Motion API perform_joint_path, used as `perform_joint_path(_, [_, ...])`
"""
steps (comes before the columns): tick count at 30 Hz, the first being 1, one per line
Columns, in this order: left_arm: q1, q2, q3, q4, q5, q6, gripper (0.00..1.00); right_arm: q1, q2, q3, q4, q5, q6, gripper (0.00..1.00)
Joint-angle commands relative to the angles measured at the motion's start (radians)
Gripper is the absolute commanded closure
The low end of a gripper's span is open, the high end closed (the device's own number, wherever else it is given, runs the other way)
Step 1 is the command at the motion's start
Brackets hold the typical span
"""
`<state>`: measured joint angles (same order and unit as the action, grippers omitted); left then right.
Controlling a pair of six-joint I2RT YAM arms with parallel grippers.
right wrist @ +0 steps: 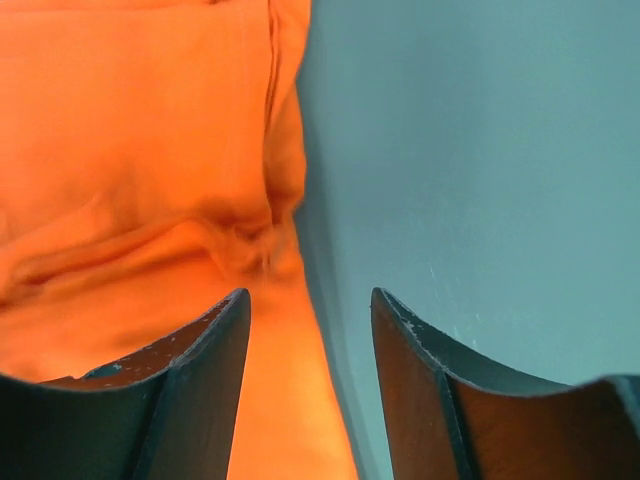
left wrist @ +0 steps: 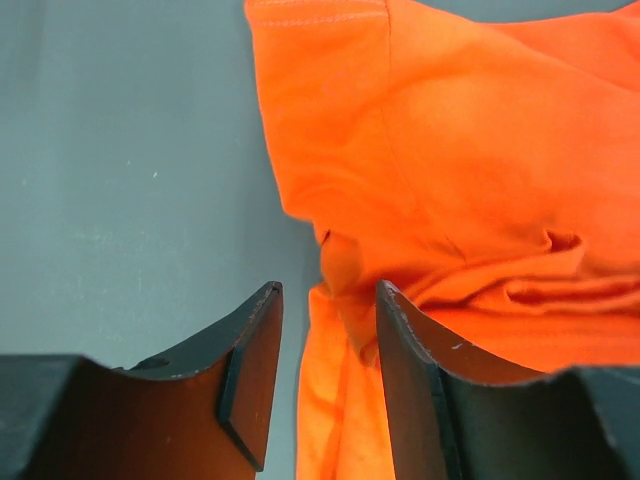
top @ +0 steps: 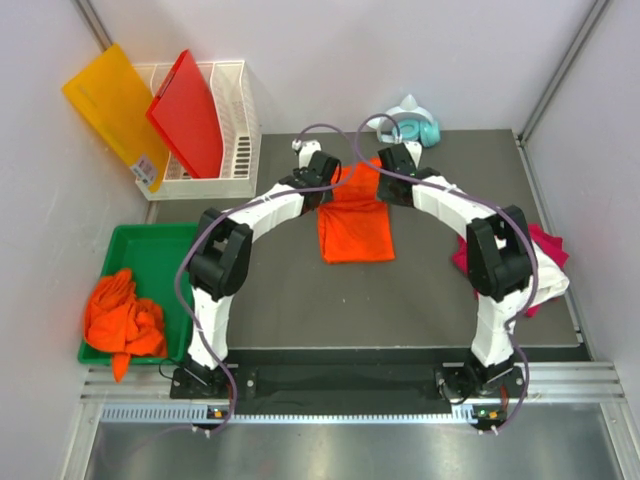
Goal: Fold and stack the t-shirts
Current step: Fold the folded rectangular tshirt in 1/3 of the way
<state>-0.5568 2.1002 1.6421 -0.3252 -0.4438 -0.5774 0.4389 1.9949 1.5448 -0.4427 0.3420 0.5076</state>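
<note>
An orange t-shirt (top: 356, 228) lies partly folded on the dark mat at mid-table, its far end bunched between the two arms. My left gripper (top: 335, 188) is at the shirt's far left edge. Its jaws stand apart in the left wrist view, and a loose fold of the orange shirt (left wrist: 450, 150) hangs between them, unpinched (left wrist: 330, 300). My right gripper (top: 383, 188) is at the far right edge. It is open (right wrist: 310, 300) over the border between the orange shirt (right wrist: 140, 160) and the bare mat. More orange t-shirts (top: 122, 315) are heaped in the green tray. A magenta-pink shirt (top: 548, 245) lies at the right.
A green tray (top: 150, 245) sits at the left edge. A white basket (top: 235, 110) at the back left holds a red board (top: 190, 112), with a yellow board (top: 115, 105) leaning beside it. A teal and white object (top: 412, 122) stands at the back.
</note>
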Motion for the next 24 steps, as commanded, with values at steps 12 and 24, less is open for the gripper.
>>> perform_joint_path(12, [-0.080, -0.194, -0.258, 0.124, 0.069, -0.068, 0.70, 0.121, -0.084, -0.152, 0.087, -0.023, 0.040, 0.86])
perform_joint_path(24, [-0.065, 0.015, 0.002, 0.041, 0.091, -0.035, 0.79, 0.069, 0.120, 0.181, 0.012, -0.038, 0.003, 0.91])
